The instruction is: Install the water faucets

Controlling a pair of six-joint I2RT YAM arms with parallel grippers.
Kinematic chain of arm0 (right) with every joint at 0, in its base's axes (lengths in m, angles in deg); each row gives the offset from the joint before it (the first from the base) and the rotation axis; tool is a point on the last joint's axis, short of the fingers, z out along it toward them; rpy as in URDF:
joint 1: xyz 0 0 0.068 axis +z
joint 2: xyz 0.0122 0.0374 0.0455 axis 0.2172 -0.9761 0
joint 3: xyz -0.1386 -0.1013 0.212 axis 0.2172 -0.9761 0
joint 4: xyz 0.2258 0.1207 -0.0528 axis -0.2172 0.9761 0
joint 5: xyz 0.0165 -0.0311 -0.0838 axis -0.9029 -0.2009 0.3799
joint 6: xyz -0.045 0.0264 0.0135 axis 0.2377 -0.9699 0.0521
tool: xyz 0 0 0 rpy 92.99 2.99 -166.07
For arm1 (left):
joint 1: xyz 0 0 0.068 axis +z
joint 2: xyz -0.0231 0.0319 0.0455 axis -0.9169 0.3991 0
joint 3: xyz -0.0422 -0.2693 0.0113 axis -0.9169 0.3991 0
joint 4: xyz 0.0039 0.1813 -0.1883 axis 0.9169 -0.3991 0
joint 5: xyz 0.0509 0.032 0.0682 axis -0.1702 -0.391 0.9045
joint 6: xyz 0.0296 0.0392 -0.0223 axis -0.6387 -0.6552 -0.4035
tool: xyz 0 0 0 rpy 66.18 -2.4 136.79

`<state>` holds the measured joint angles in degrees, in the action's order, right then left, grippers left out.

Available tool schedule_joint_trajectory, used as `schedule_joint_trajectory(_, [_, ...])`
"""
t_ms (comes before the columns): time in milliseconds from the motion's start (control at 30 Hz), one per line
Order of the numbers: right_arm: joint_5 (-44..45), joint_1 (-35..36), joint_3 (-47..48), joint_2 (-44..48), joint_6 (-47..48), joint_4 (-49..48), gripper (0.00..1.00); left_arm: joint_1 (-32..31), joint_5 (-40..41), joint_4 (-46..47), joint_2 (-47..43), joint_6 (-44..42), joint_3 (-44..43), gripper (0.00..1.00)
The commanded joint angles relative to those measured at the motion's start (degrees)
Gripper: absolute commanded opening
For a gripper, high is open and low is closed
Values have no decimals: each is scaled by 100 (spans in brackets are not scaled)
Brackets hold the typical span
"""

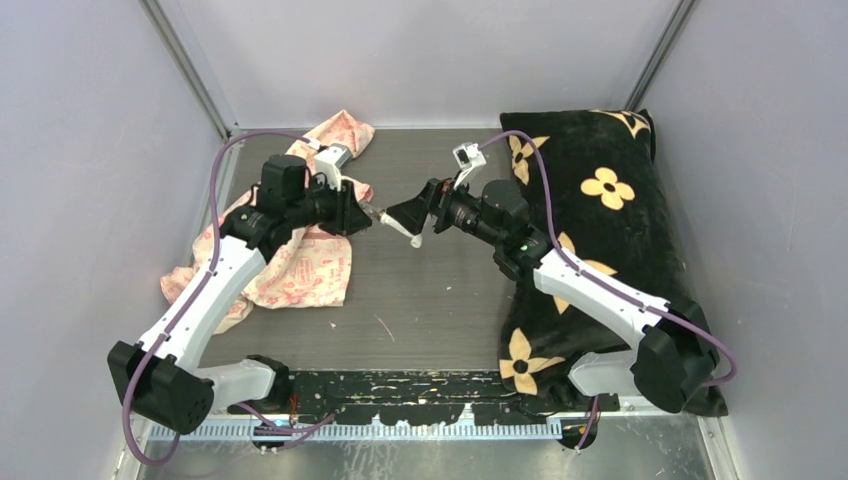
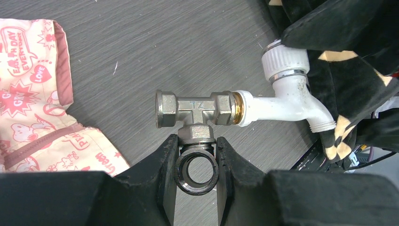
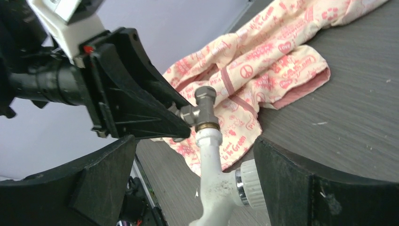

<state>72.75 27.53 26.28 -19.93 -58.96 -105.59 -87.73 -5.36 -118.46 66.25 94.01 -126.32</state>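
The white faucet (image 2: pixel 282 101) already sits in the metal tee fitting (image 2: pixel 193 110), which the left gripper (image 2: pixel 196 141) clenches; the right gripper (image 3: pixel 195 165) stands released around it, so perhaps tightening remains.

My count from here. Arms: two, left arm (image 1: pixel 200 300) and right arm (image 1: pixel 600 300). Grippers: two, left gripper (image 2: pixel 196 143) and right gripper (image 1: pixel 400 215). White tap (image 2: pixel 287 101): one, with one round knob. Metal tee fitting (image 2: pixel 195 110): one, and I see three ports. Black ring (image 2: pixel 196 172): one. Cloths: two, one pink printed cloth (image 1: pixel 310 270) and one black flowered cloth (image 1: pixel 600 170). Table (image 1: pixel 430 290): one.
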Motion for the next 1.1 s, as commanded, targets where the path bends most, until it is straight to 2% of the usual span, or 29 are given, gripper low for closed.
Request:
schedule_joint_trajectory(0, [-197, 8, 17, -85, 81, -50, 100, -4, -251, 506, -255, 112, -270, 0])
schedule_joint_trajectory(333, [-761, 6, -290, -32, -384, -157, 100, -1, -100, 768, -211, 457, -272, 0])
schedule_joint_trajectory(567, [-1086, 57, -878, 44, -1080, -1457, 100, -1, 147, 1033, -132, 838, -225, 0])
schedule_joint_trajectory(867, [-1074, 520, -678, 13, -921, -1228, 100, -1, 524, 1100, -120, 995, -160, 0])
schedule_joint_trajectory(1067, [-692, 869, -511, 223, -699, -1077, 100, -1, 531, 1132, -120, 1043, -111, 0])
